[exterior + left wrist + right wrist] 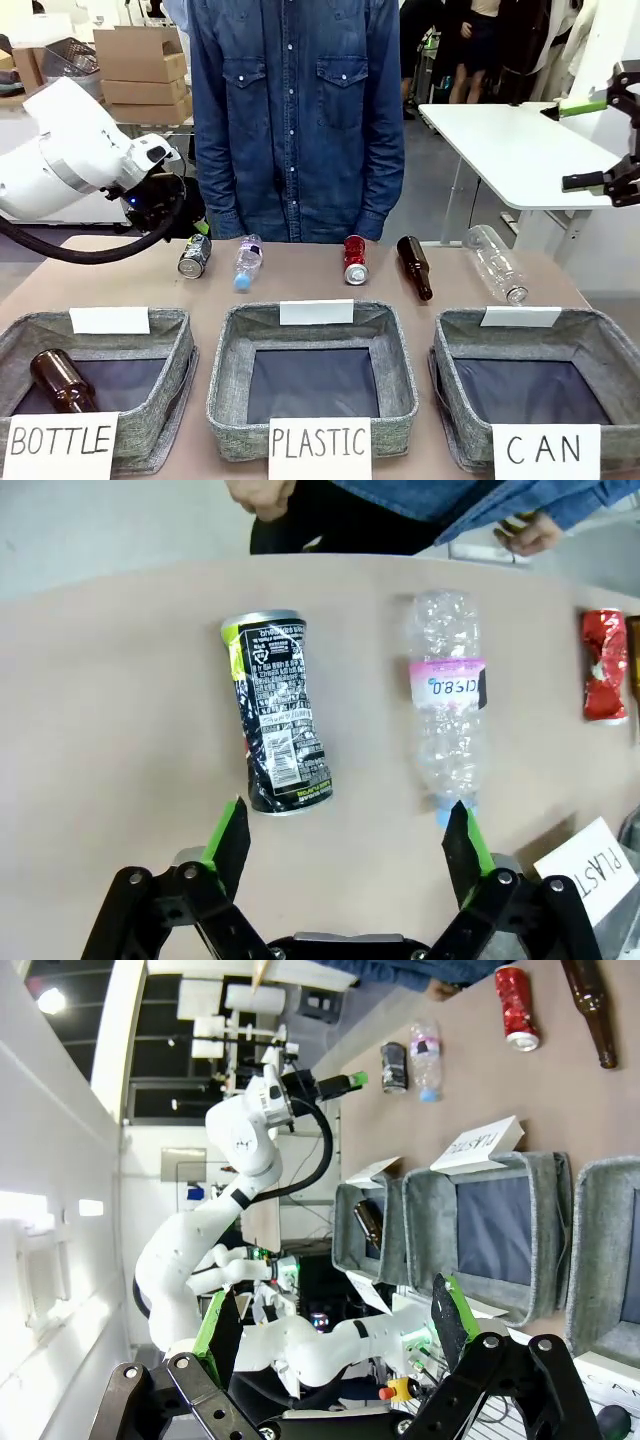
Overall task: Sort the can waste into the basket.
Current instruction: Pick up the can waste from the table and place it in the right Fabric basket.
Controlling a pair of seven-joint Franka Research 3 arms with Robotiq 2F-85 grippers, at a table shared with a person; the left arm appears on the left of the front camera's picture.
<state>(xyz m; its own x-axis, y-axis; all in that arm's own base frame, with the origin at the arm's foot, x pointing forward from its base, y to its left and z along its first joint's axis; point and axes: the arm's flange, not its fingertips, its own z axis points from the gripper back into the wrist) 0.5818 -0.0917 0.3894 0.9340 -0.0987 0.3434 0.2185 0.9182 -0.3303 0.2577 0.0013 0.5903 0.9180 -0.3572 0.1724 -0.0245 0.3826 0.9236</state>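
We note a white table at far right on a grey floor. Cardboard boxes stand stacked far left; a ceiling light is on.

The left gripper is hanging low with jaws spread wide, while the right gripper is hovering high, likewise agape
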